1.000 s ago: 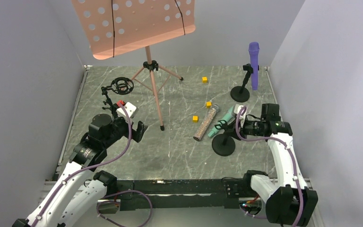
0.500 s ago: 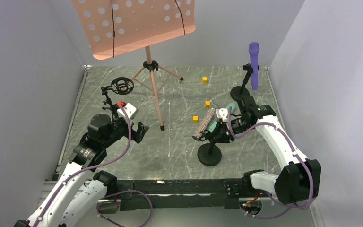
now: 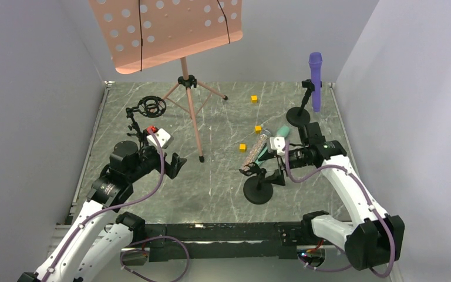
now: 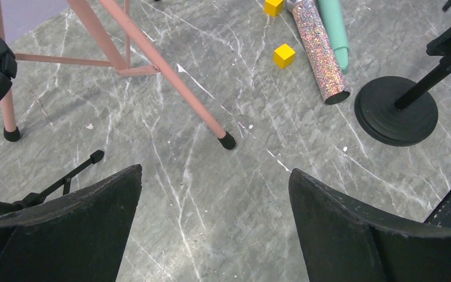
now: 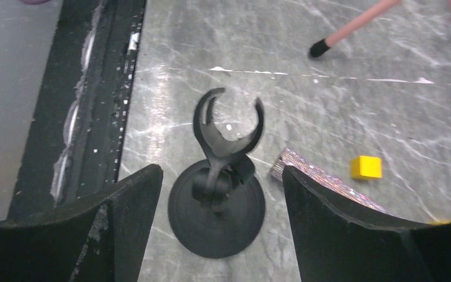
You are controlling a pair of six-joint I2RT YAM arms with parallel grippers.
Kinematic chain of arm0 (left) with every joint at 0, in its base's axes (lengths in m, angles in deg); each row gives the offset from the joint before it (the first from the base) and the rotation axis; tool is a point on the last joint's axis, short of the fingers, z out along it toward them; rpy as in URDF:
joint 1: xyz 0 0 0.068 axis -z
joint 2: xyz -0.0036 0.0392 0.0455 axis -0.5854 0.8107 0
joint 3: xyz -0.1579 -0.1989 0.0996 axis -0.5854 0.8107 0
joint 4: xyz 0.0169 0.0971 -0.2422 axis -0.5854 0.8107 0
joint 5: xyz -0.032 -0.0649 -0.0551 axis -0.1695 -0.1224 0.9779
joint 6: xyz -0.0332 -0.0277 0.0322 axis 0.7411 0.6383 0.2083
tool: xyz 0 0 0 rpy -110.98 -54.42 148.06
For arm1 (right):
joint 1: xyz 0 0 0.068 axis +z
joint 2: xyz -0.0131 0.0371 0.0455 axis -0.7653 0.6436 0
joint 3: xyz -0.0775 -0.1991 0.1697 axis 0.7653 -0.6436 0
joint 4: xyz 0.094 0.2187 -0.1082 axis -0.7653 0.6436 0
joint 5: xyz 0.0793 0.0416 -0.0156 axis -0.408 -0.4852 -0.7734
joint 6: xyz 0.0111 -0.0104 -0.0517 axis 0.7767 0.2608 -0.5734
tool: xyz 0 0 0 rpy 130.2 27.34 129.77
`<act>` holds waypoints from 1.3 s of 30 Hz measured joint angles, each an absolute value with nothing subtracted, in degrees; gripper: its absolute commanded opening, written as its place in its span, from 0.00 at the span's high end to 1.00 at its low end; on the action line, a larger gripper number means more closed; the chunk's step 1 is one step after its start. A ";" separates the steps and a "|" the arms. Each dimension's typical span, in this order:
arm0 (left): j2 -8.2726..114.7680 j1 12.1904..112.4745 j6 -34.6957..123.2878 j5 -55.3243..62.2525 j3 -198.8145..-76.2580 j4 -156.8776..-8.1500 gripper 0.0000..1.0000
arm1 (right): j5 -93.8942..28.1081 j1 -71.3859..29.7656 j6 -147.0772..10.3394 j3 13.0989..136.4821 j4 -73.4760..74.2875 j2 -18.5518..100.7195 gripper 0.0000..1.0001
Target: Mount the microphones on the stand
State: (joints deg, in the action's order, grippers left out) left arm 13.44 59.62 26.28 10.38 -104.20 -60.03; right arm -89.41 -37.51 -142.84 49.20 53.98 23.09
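With right gripper (image 5: 220,173) spread either side of the black clip stand (image 5: 217,205) (not touching it), near the bench's (image 3: 211,197) front edge; left gripper (image 4: 214,171) likewise spread wide.

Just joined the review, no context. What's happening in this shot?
The right gripper is open, with a small black mic stand just ahead of its fingers; the stand's clip is empty. The mint-teal microphone and the glittery microphone lie flat on the table beside it. The purple microphone already sits in the far stand. The left gripper hangs open and empty near the pink music stand.
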 measured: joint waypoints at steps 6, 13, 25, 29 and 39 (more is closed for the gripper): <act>13.68 59.17 26.30 12.85 -104.15 -60.44 0.01 | -91.82 -48.59 -139.41 51.01 53.81 20.62 0.17; 13.68 58.36 26.32 15.28 -104.15 -61.10 0.01 | -90.05 -58.10 -109.97 47.12 32.93 17.15 0.00; 12.89 57.68 26.37 16.39 -104.15 -61.27 0.01 | -44.23 -46.76 -59.26 39.80 9.20 27.66 0.03; 12.91 57.59 26.35 16.37 -104.15 -61.25 0.01 | -34.05 -44.70 -53.97 45.09 9.35 38.07 0.09; 12.89 57.42 26.30 16.44 -103.98 -61.27 0.01 | -26.77 -44.20 -48.55 49.77 8.63 51.14 0.27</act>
State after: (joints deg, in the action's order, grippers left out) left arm 12.89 57.42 26.30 16.44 -103.98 -61.27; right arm -26.77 -44.20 -48.55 49.77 8.63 51.14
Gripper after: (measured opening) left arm 0.993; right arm 0.735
